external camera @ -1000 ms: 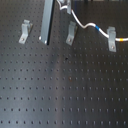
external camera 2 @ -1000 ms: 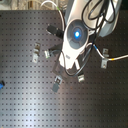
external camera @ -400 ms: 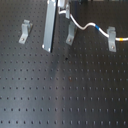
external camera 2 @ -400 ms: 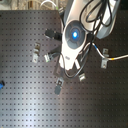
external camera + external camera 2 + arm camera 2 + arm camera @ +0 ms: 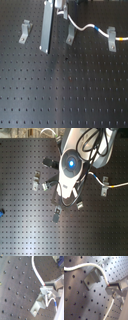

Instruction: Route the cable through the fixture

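Cable: thin white flexible cord, blue mark and yellow band near the right bracket, curving along the perforated black breadboard's far edge over the middle bracket. In the first wrist view it arcs over a grey metal clip. Gripper fingers pinched shut on the cable. Near half of the breadboard is open.

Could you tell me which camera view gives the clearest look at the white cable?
The first exterior view: the cable curves in the open past two clips, showing its blue mark and yellow band. The second exterior view shows only a short stretch beside the arm. Both wrist views show close-up sections running to the gripper, without the yellow band.
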